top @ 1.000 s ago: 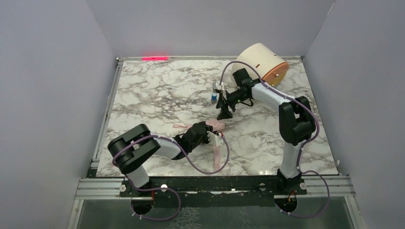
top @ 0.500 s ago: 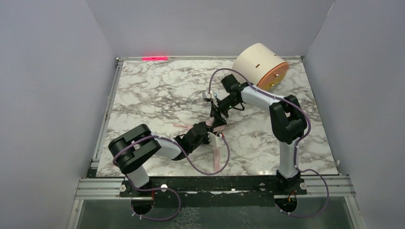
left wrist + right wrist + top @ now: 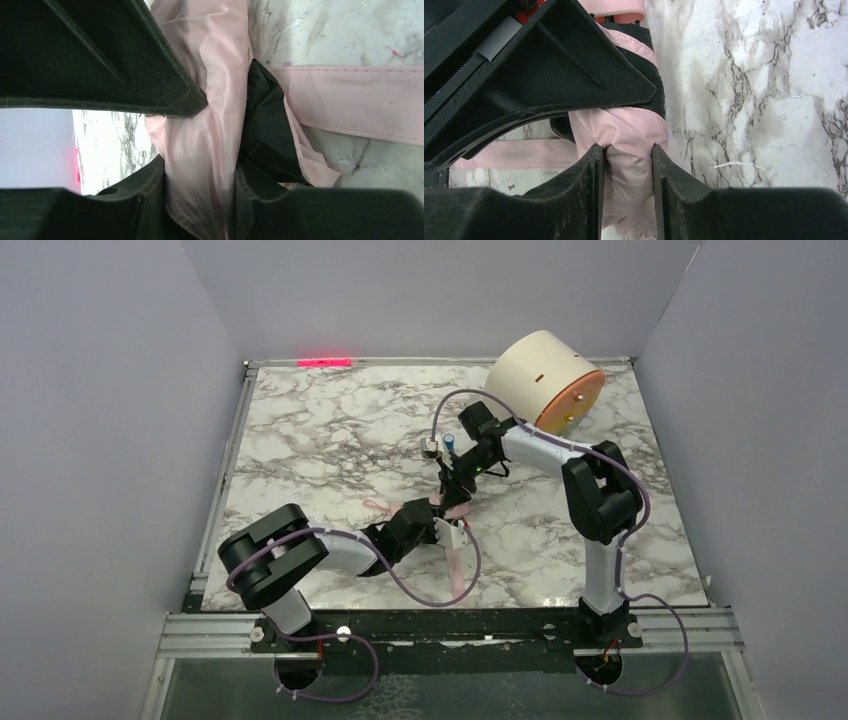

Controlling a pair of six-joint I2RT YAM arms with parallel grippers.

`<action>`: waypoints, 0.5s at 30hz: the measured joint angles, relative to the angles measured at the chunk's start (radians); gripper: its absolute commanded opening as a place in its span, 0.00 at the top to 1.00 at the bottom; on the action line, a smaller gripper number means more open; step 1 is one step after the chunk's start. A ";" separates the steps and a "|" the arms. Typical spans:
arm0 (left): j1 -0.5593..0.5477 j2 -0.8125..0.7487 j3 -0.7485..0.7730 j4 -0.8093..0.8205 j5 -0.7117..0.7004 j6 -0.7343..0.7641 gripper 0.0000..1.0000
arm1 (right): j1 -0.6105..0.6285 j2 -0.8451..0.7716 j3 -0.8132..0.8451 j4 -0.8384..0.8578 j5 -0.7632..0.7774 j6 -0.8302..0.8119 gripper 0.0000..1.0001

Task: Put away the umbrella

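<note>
Both sets of my jaws stand narrow, each pinched on pale pink cloth. The left gripper (image 3: 200, 200) has a thick fold of the umbrella (image 3: 220, 75) packed between its fingers (image 3: 150, 195), with a dark panel showing just to the right of the fold. The right gripper (image 3: 628, 170) clamps the same bundle a little farther off, the cloth bulging above its fingertips (image 3: 591, 180). In the overhead view the two grippers sit almost against each other.

The umbrella (image 3: 455, 508) lies collapsed on the marble table (image 3: 330, 440), near the middle and slightly toward the near edge. Its strap (image 3: 455, 562) trails loose toward the near side, close to my left arm's cable (image 3: 474, 558). The cream drum (image 3: 545, 380) stands well apart in the far right corner.

My worry is that I seem to hold only fabric; I cannot tell whether either grip reaches the shaft. If I pull the arms apart, the cloth could slide out or spread instead of staying bundled. With the grippers so close, a small twist could knock them together. The loose strap could drag or catch on the cable when I lift.
</note>
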 measured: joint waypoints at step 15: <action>-0.017 -0.481 -0.082 -0.187 0.033 -0.238 0.38 | 0.019 -0.061 -0.104 0.143 0.035 0.075 0.73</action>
